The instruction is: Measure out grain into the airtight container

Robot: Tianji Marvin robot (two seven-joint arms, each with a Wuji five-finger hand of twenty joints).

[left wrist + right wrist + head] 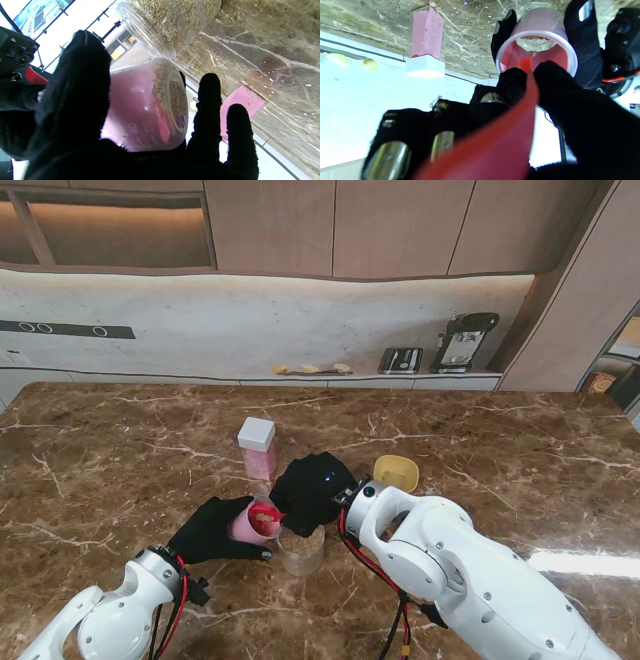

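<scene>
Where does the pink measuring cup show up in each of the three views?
Stand view: pink measuring cup held in the left robot hand, left of the clear grain jar.
Left wrist view: cup in the middle, tilted, grain at its bottom.
Right wrist view: cup's open mouth faces the camera.
Shared landmark: pink container with white lid.

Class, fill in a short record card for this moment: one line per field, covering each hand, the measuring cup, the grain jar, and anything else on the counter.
left hand: shut on the pink measuring cup, leaning a little, mouth toward the jar
right hand: over the jar, shut on a red scoop whose tip reaches into the cup
cup contents: grain visible at the bottom
clear grain jar: open, on the marble counter, holds grain
pink container with white lid: upright, farther from me, untouched
yellow bowl: right of the hands, apart
</scene>
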